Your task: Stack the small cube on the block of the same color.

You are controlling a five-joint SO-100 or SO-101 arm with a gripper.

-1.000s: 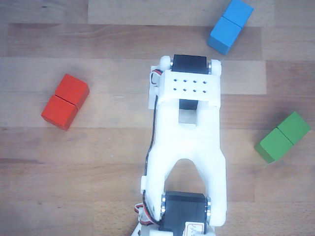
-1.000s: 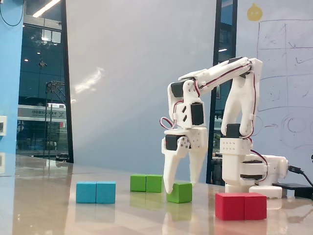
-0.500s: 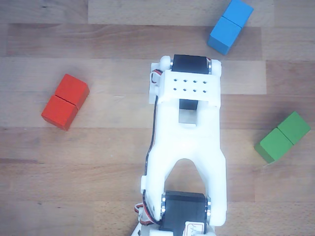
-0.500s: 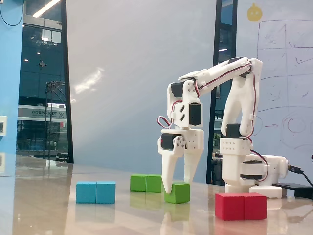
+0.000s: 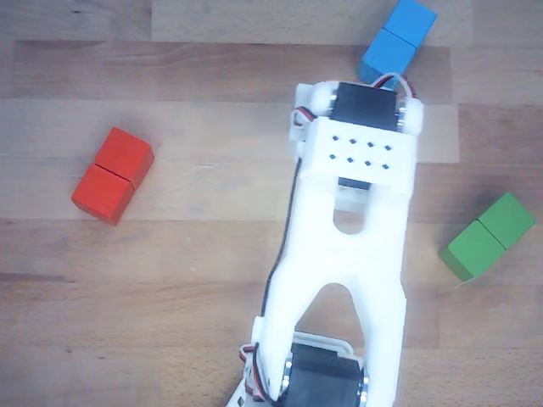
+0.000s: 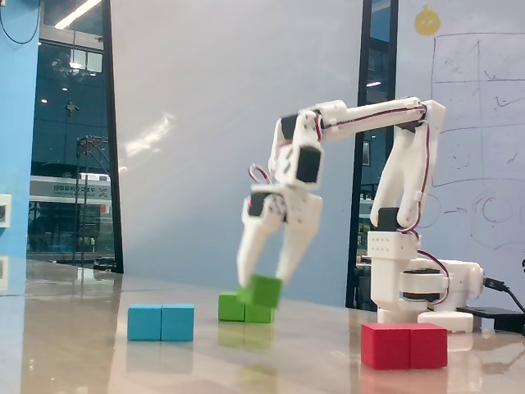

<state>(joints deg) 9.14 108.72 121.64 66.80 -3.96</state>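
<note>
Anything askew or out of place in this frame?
Only the small green cube: in the fixed view it sits tilted between the jaws, above the green double block. The red and blue double blocks lie intact.

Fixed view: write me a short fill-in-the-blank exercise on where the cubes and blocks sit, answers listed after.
1. The gripper holds a small cube coloured ____.
2. That cube hangs tilted just above the ____ block.
3. Nearest the camera on the right lies the ____ block.
4. The blue block lies on the ____ side of the picture.

Answers: green; green; red; left
</note>
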